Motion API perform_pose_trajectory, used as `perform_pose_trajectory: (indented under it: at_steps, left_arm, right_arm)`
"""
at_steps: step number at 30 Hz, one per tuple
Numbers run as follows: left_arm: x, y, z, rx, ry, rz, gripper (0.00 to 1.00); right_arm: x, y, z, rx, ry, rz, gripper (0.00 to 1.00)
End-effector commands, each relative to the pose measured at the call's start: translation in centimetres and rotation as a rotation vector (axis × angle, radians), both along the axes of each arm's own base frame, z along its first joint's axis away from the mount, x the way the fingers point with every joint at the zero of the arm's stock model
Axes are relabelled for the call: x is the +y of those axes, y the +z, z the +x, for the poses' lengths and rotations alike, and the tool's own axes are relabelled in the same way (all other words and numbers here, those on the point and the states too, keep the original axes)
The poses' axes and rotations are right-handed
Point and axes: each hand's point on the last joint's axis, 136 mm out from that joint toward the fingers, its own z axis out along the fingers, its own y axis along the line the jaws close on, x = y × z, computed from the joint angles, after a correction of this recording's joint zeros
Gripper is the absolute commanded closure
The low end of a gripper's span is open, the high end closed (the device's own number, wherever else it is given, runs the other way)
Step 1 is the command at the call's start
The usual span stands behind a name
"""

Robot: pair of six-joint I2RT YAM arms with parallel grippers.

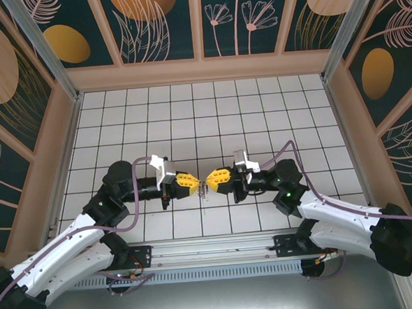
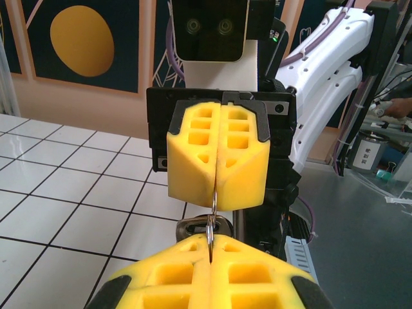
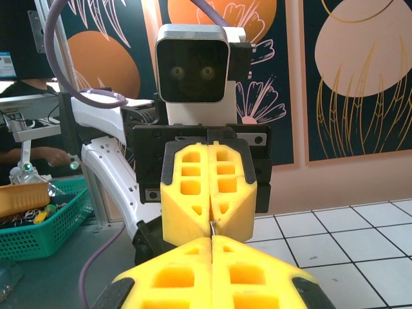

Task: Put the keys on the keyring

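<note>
Left end effector (image 1: 196,184) and right end effector (image 1: 209,180) meet tip to tip over the worktop (image 1: 259,109) — both pressed together, pinching the keyring (image 2: 213,206) between them; green basket (image 3: 38,232) beyond the left one.

Two hands: left hand (image 1: 197,184), right hand (image 1: 208,180). Two arms: left arm (image 1: 58,252), right arm (image 1: 336,218). One keyring (image 2: 211,201). One green basket (image 3: 40,226).

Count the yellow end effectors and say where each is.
2. The left end effector and the right end effector meet tip to tip over the tiled table, both shut on a small metal ring. None looks hidden.
</note>
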Motion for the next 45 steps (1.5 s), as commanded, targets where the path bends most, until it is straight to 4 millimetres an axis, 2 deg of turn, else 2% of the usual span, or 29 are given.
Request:
perform_pose_trajectory:
  at_steps: [1, 20, 45]
  left_arm:
    - [0.04, 2.09, -0.78, -0.063, -0.033, -0.048, 1.00]
    - [0.03, 2.08, -0.75, -0.064, -0.032, -0.049, 1.00]
    - [0.00, 2.09, -0.69, -0.064, -0.031, -0.046, 1.00]
  right_arm:
    - [-0.63, 1.16, -0.13, -0.031, -0.012, 0.057, 1.00]
    - [-0.69, 0.70, 0.18, -0.019, -0.013, 0.055, 1.00]
    - [-0.80, 0.29, -0.51, -0.012, 0.030, 0.056, 1.00]
